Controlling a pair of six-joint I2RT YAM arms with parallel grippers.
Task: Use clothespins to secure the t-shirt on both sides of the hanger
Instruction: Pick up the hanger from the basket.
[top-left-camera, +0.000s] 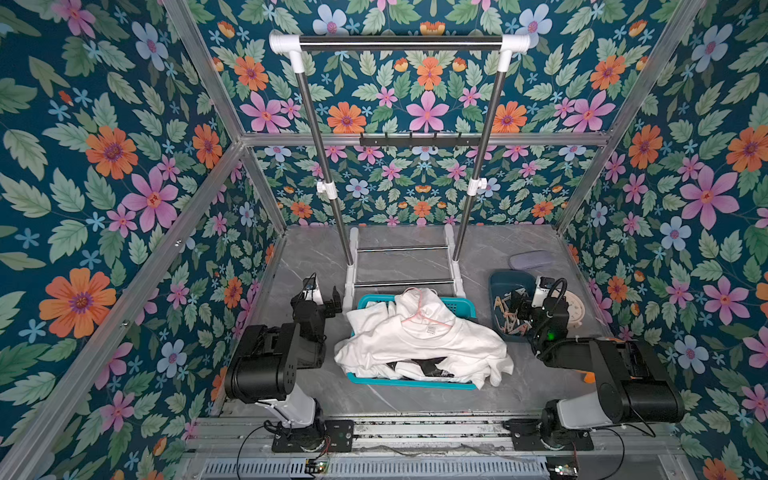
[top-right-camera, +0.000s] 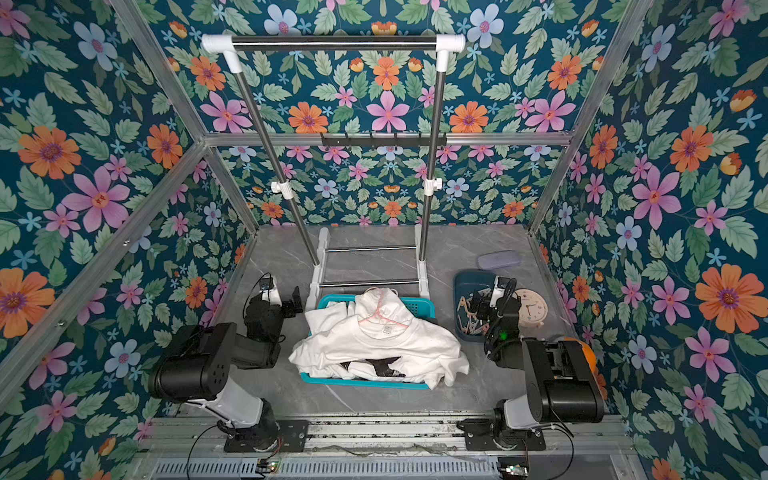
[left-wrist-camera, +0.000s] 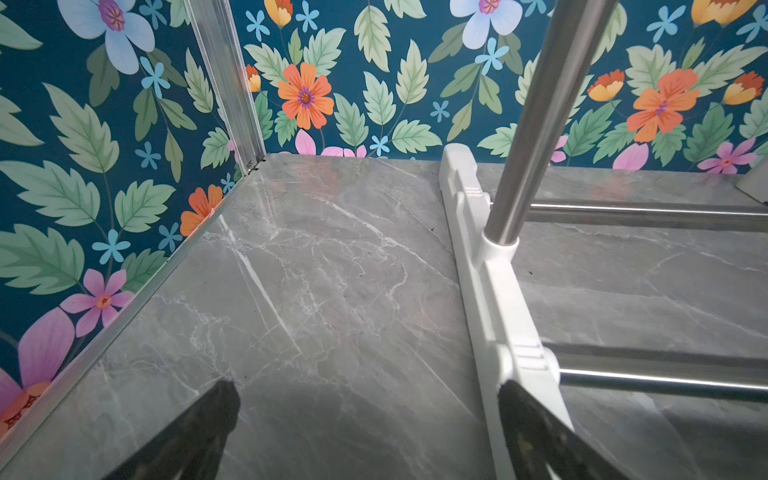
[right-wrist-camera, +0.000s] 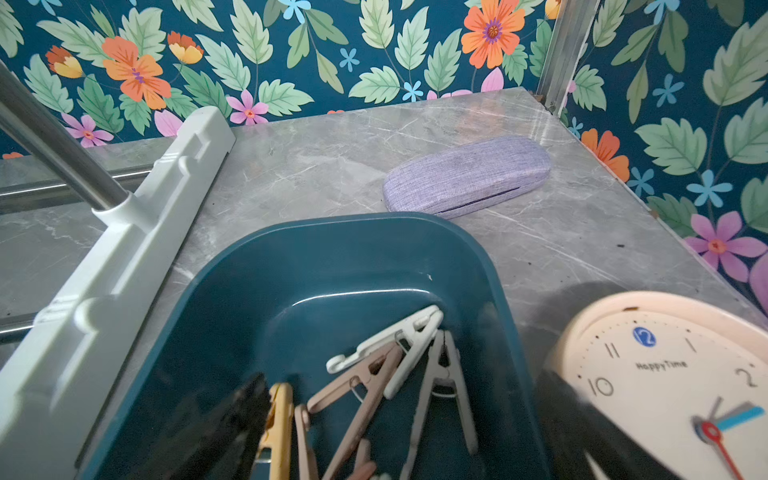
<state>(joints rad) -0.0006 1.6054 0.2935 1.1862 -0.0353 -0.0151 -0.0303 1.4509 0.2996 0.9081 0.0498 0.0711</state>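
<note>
A white t-shirt (top-left-camera: 428, 345) (top-right-camera: 378, 347) lies crumpled over a teal basket (top-left-camera: 374, 380) (top-right-camera: 332, 379). A pink hanger (top-left-camera: 419, 316) (top-right-camera: 380, 318) sits in its neck opening. Several clothespins (top-left-camera: 505, 316) (top-right-camera: 467, 313) (right-wrist-camera: 374, 386) in pink, beige, white and yellow lie in a dark blue bin (top-left-camera: 498, 279) (right-wrist-camera: 332, 257). My right gripper (top-left-camera: 517, 305) (top-right-camera: 482, 305) (right-wrist-camera: 403, 388) hangs open over the bin, holding nothing. My left gripper (top-left-camera: 332, 302) (top-right-camera: 291, 305) (left-wrist-camera: 370, 399) stands open and empty over bare table, left of the basket.
A drying rack's top bar (top-left-camera: 399, 41) spans high at the back; its white foot (left-wrist-camera: 490, 270) (right-wrist-camera: 124, 232) rests on the table between the arms. A lilac glasses case (top-left-camera: 530, 259) (right-wrist-camera: 465, 176) and a cream clock (top-left-camera: 575, 309) (right-wrist-camera: 665, 374) lie by the bin.
</note>
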